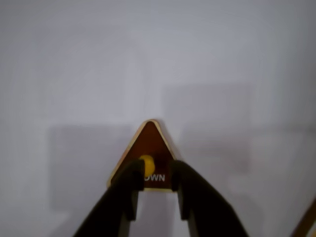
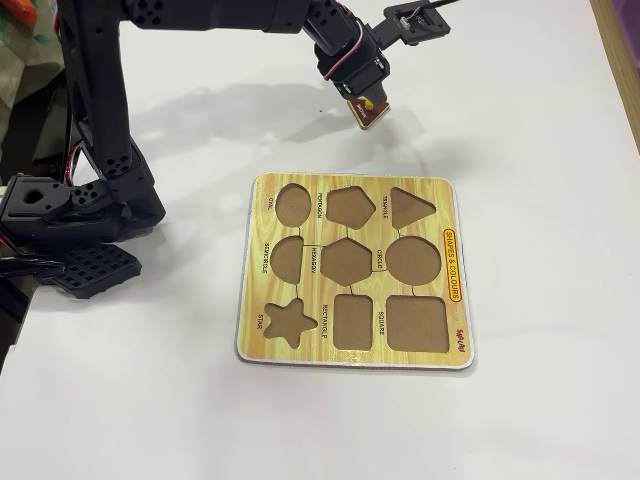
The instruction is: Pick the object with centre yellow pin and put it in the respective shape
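In the wrist view our gripper (image 1: 157, 178) is over the yellow knob of the triangular piece (image 1: 148, 140), fingers nearly closed above it. In the fixed view the piece (image 2: 366, 112) lies on the white table (image 2: 540, 150), beyond the puzzle board (image 2: 452, 215) and its triangle recess (image 2: 409, 207).

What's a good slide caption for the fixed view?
Gripper hovers over triangle piece on the table, near the empty puzzle board.

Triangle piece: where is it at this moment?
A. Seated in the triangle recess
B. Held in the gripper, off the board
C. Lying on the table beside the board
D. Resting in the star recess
C. The triangle piece lies on the table beyond the board's far edge in the fixed view, and the triangle recess is empty.
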Controlling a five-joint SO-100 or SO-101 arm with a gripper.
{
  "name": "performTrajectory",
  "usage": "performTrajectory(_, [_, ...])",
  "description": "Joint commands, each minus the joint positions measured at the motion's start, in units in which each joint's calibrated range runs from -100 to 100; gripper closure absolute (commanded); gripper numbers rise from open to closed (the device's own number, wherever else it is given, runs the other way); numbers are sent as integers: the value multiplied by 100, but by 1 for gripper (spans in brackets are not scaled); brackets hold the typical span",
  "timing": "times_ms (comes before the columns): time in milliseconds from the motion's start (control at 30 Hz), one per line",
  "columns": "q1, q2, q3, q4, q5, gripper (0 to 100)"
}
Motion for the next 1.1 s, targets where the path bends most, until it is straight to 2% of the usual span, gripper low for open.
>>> performTrajectory(0, [84,-90,-54,-37,13,93])
performTrajectory(233, [-33,245,-180,-107,-18,93])
performTrajectory(1067, [-258,-90,-54,-29,-55,93])
